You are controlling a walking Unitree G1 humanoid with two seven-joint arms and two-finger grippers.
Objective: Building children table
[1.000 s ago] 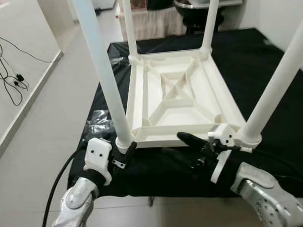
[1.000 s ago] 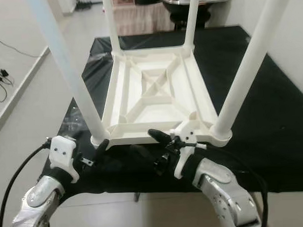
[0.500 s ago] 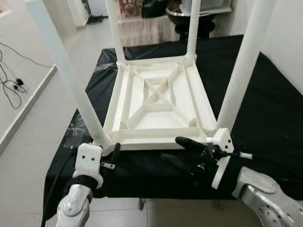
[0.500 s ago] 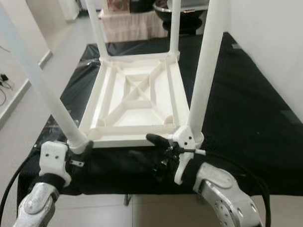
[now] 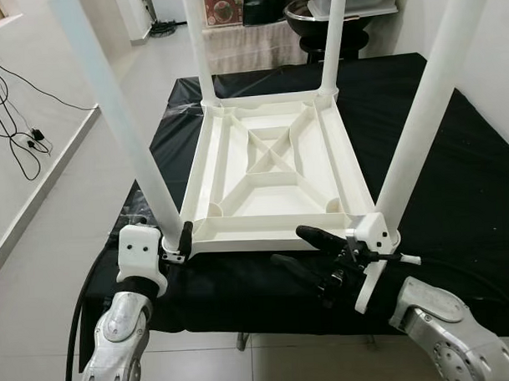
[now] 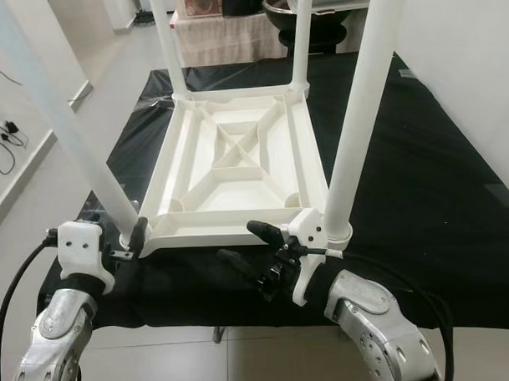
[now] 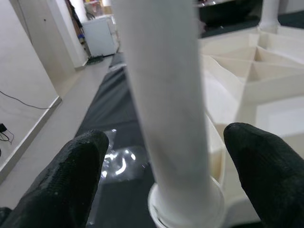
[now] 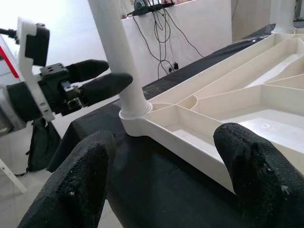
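The white children's table (image 5: 270,169) lies upside down on a black cloth, its four legs pointing up. My left gripper (image 5: 177,243) is at the foot of the near-left leg (image 5: 118,128). It is open; in the left wrist view that leg (image 7: 166,95) stands between the two black fingers (image 7: 71,175) with gaps on both sides. My right gripper (image 5: 311,251) hangs open just in front of the table's near rim (image 8: 190,142), beside the near-right leg (image 5: 419,118), with nothing between its fingers (image 8: 256,161).
The black cloth (image 5: 455,192) covers a low platform with its front edge just below my grippers. Crumpled clear plastic (image 5: 138,218) lies left of the table. Cables (image 5: 18,123) hang against the white wall at left. A dark bowl (image 5: 315,13) and furniture stand behind.
The whole view has shifted as the camera moved. My left gripper has moved in around the near-left leg; my right gripper is still beside the near-right leg.
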